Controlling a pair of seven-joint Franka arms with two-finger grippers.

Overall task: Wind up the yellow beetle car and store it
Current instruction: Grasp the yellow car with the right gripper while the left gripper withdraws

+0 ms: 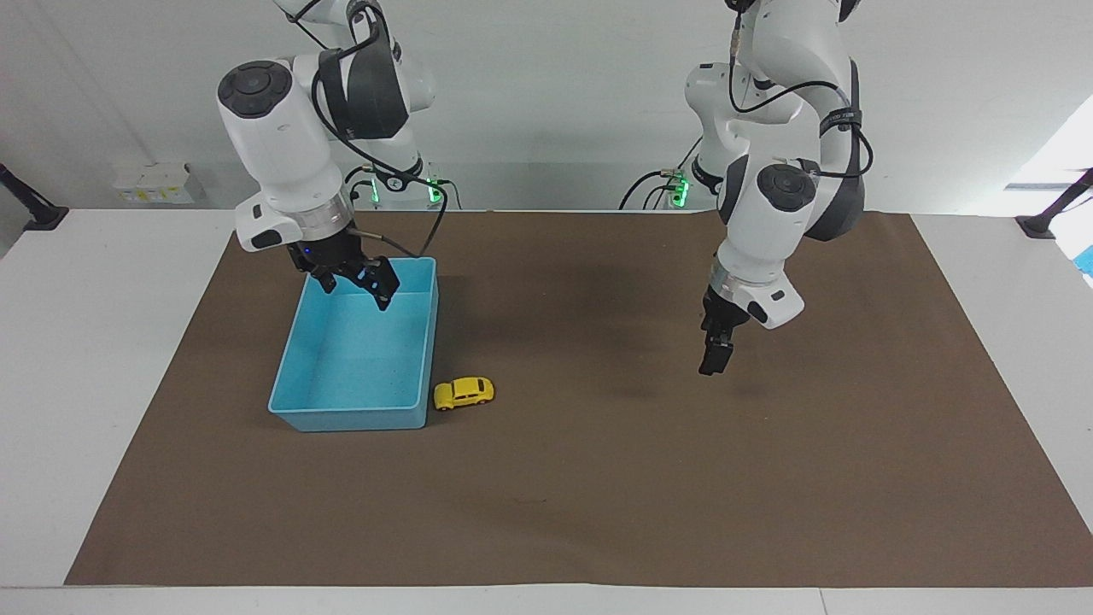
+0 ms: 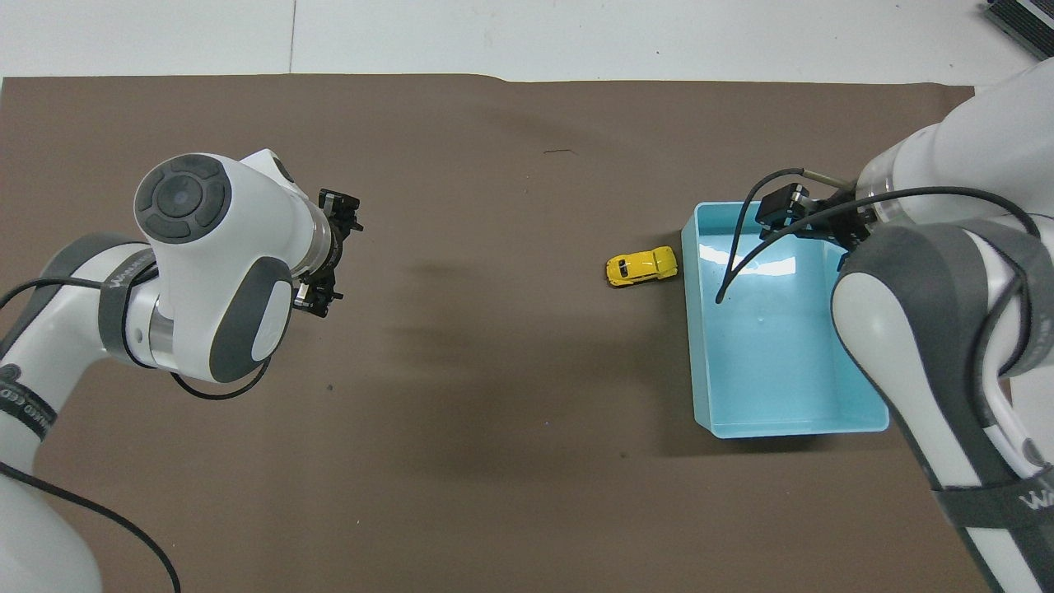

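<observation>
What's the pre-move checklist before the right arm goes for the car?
1. Yellow beetle car upright on its wheels: ok.
2. Car in the blue bin: not ok, it sits on the brown mat right beside the bin's wall; touching or not, cannot tell.
3. Right hand free: ok, open, nothing in it, over the bin.
4. Left hand out of the way: ok, open, over bare mat toward the left arm's end.
5. Room for a finger between car and bin wall: cannot tell.
6. Bin ready to take the car: ok, nothing in it.
</observation>
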